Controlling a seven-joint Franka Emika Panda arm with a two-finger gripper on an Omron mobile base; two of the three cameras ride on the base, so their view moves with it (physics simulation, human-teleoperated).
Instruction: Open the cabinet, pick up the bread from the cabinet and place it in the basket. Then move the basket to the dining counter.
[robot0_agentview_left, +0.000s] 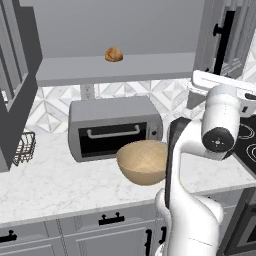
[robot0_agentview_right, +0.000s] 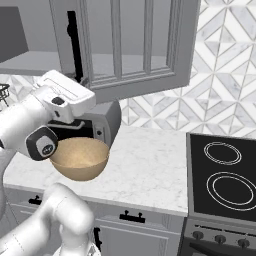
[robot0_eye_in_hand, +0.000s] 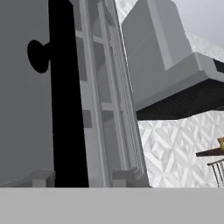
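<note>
Bread: a small golden-brown roll (robot0_agentview_left: 114, 54) lies on the grey shelf (robot0_agentview_left: 115, 69) inside the open wall cabinet (robot0_agentview_left: 115, 30), towards the back, with nothing else beside it.
Cabinet doors: the left one stands swung wide, the right one only partly open. The right-hand door (robot0_agentview_right: 132, 45) has framed glass panels and a black vertical bar handle (robot0_agentview_right: 75, 47).
Basket: a round tan woven bowl (robot0_agentview_left: 144, 161) sits on the marble worktop (robot0_agentview_left: 65, 182), below the shelf and just in front of a grey toaster oven (robot0_agentview_left: 112, 126).
Arm: the white arm rises from the base, and its hand (robot0_agentview_right: 67, 95) is up beside the right door's handle. In the hand view the black handle (robot0_eye_in_hand: 65, 96) runs close along the left.
Claw: the fingertips are hidden, so whether they are spread or pressed together cannot be told. Nothing is seen pinched.
Step in hand: the right door looks only partly open, so judging by this the next job is swinging it wider.
How to do it well: the hand should swing the right door wider first, then back clear of the handle and door edge, swing left into the opening above shelf level, come down over the roll with fingers spread, and close gently, since the roll is small and lumpy.
Risk: clipping the door or nudging the roll deeper.
</note>
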